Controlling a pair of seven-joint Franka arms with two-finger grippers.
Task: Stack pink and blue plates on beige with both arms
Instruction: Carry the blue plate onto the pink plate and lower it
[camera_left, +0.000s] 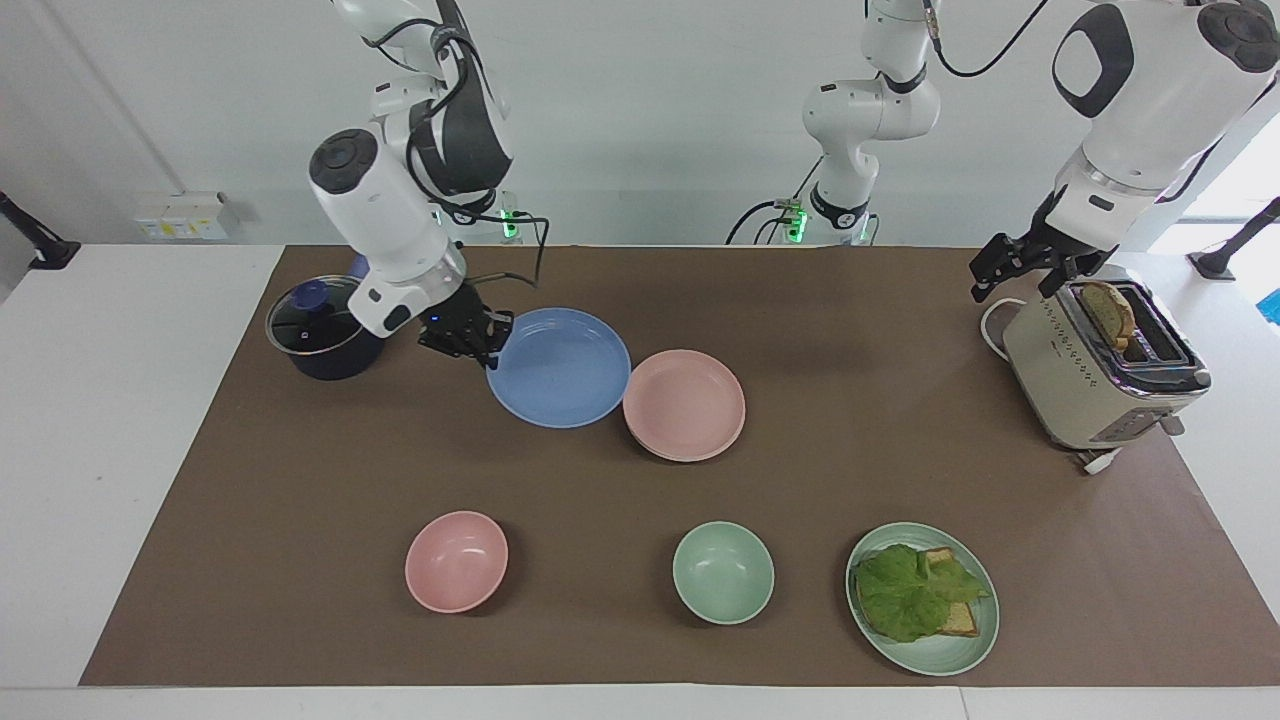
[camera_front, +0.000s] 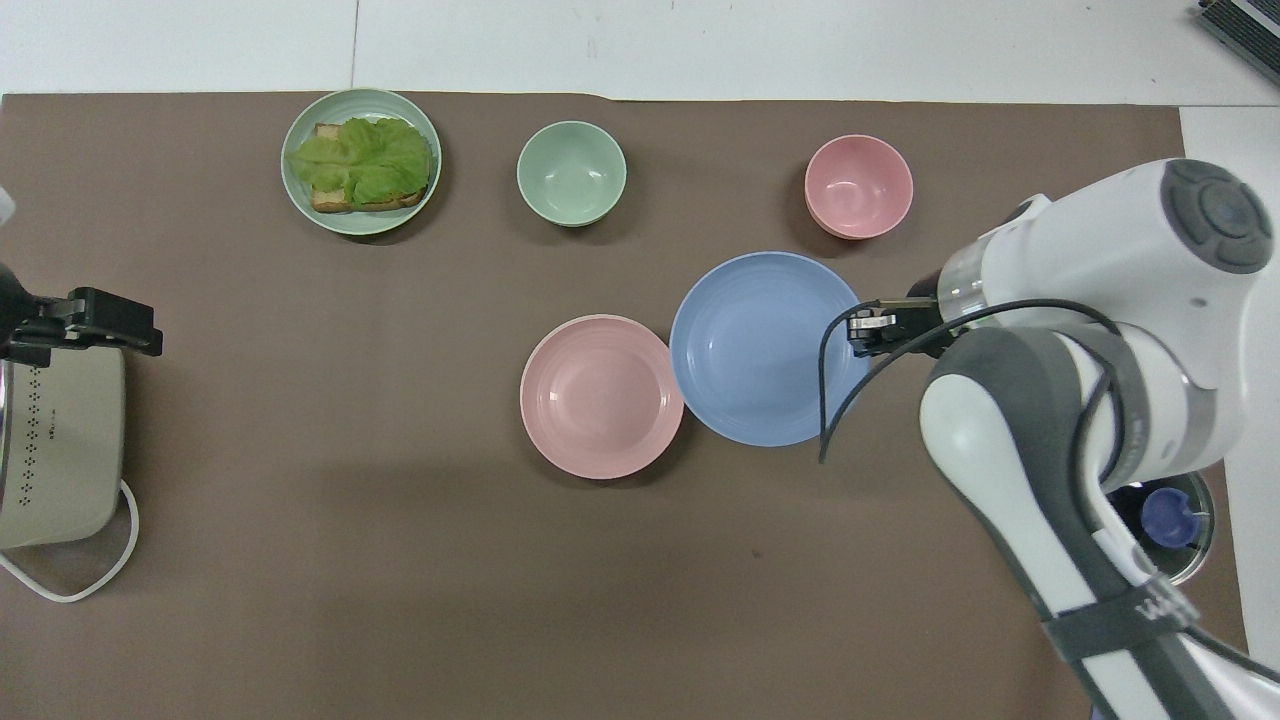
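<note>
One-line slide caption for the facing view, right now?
Right pincer carries the blue plate above the mat beside the pink plate; left pincer waits open by the toaster.

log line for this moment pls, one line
right gripper: shut on blue plate rim, plate in the air beside pink plate | left gripper: open, waiting over toaster | beige plate: not seen

A medium blue round matte plate (camera_left: 559, 367) is held above and a pale pink round matte plate (camera_left: 684, 405) lies on the brown mat (camera_left: 300, 520); 1 pink bowl (camera_left: 456, 561), 1 green bowl (camera_left: 723, 572).
</note>
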